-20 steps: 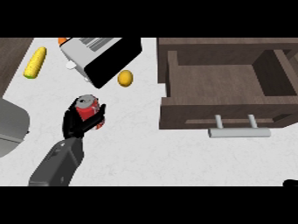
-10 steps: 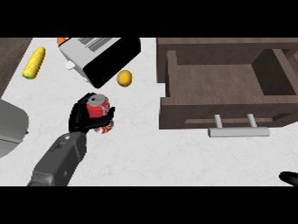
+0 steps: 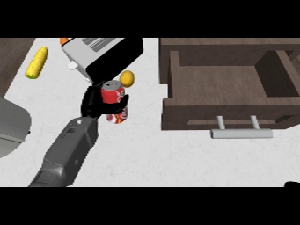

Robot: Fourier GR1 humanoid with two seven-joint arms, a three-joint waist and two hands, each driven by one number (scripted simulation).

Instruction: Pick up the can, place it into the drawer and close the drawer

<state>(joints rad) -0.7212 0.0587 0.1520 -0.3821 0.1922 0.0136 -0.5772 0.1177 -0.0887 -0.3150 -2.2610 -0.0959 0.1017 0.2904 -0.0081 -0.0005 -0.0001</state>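
- Moved: left robot hand [image 3: 99,103], wrapped round the can [image 3: 114,102], has carried it toward the open drawer [image 3: 227,81].
- Risk: can clipping the drawer's wall.

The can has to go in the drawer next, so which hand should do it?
The left hand. Its fingers already curl round the can, beside the open drawer. The right hand barely shows at the bottom corner.

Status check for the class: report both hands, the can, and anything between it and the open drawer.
Left hand shut on can. Right hand barely in view at lower right, state unclear. Drawer open, to the can's right. Path between looks clear; orange fruit just behind the can.
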